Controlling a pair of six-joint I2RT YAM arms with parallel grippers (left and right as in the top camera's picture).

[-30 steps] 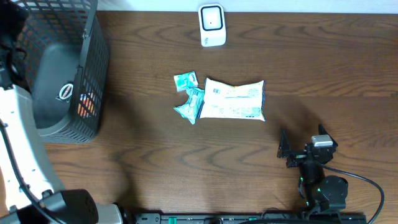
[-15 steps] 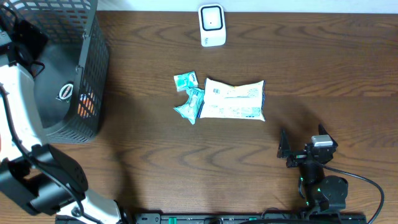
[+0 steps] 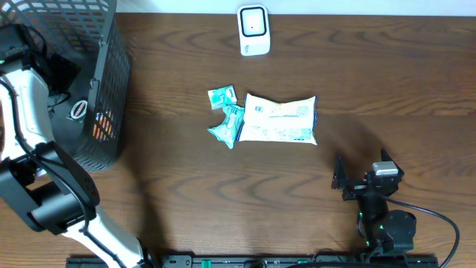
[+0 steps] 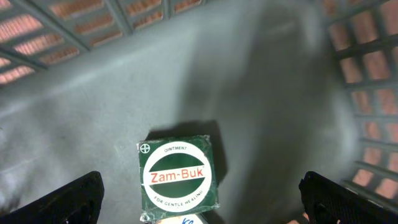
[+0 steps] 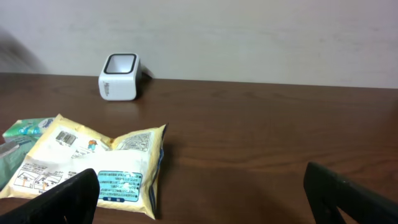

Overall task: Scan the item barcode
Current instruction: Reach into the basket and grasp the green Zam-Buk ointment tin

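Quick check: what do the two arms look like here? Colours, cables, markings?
Left arm: white links with bulky black joints. Right arm: compact, all black, small green lights, a pale block on the wrist, and a black cable looping off its base. Fingers are plain black in both wrist views. No markings readable.

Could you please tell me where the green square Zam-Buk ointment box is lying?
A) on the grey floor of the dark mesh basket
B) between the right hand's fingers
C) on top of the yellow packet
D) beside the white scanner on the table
A: the left wrist view shows the green square Zam-Buk ointment box flat on the grey floor of the dark mesh basket.
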